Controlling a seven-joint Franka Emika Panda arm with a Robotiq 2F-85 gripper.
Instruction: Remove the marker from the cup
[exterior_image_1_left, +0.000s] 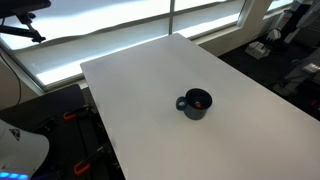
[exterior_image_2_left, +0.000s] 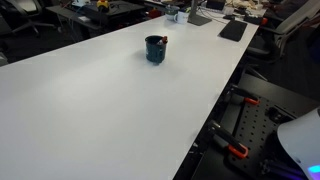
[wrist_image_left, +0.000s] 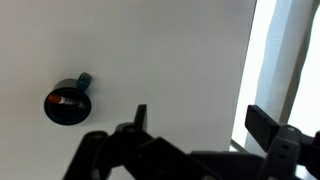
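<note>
The cup (exterior_image_1_left: 194, 104) is a small dark blue-grey mug standing upright on the white table (exterior_image_1_left: 150, 80). It also shows in an exterior view (exterior_image_2_left: 155, 49) and at the left of the wrist view (wrist_image_left: 68, 103). Inside it lies the marker (wrist_image_left: 66, 100), reddish with a dark part, and its red shows at the cup's mouth (exterior_image_1_left: 200, 100). My gripper (wrist_image_left: 198, 118) appears in the wrist view, high above the table and to the right of the cup. Its jaws stand wide open with nothing between them.
The table's edge (wrist_image_left: 250, 70) runs down the right of the wrist view, with a bright window beyond. Black clamps with orange handles (exterior_image_2_left: 238, 150) sit below the table edge. Desks with office clutter (exterior_image_2_left: 215, 20) stand at the far end.
</note>
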